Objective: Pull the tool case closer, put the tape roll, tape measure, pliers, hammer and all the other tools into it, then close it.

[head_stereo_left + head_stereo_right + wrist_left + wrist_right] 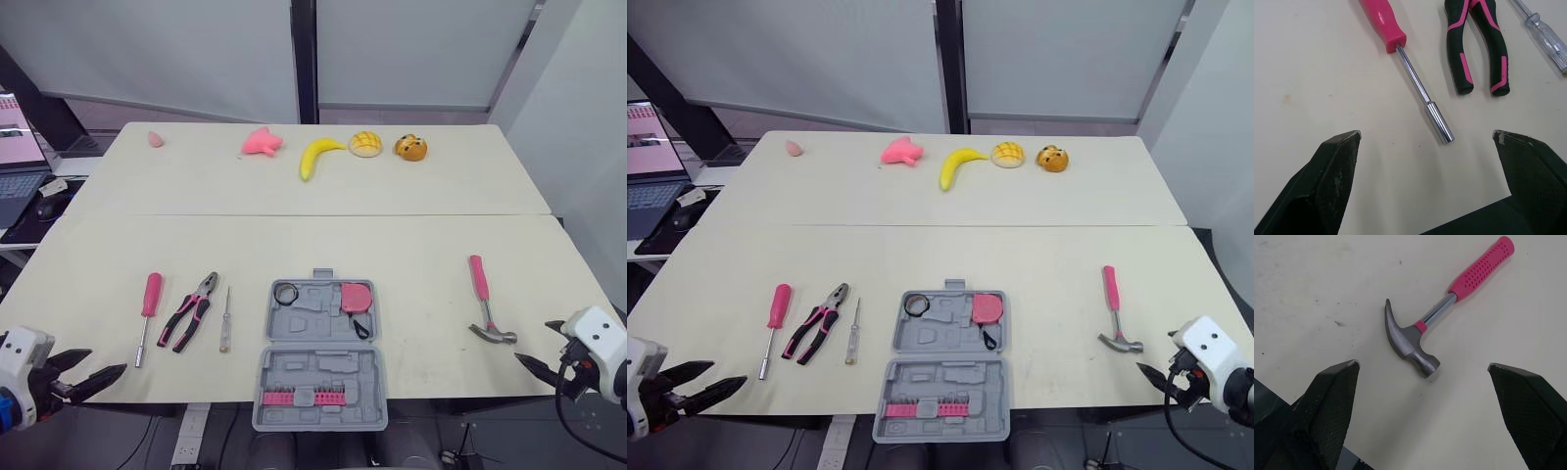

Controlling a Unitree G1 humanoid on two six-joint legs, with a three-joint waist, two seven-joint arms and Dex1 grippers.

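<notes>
The grey tool case (320,338) lies open at the table's front middle, its near half over the front edge. In its far half sit a black tape roll (285,293) and a pink tape measure (356,297); pink bits (292,397) line the near half. Left of the case lie a clear-handled screwdriver (225,319), pink-and-black pliers (191,311) and a pink-handled nut driver (147,315). The pink-handled hammer (485,304) lies to the right. My left gripper (1426,135) is open just short of the nut driver's tip. My right gripper (1422,365) is open near the hammer head (1409,343).
Along the far side of the table (411,235) lie a small pink piece (156,138), a pink toy (262,143), a banana (317,155), a bun (365,143) and a brown round toy (410,148). A laptop (18,157) stands on a side desk at the left.
</notes>
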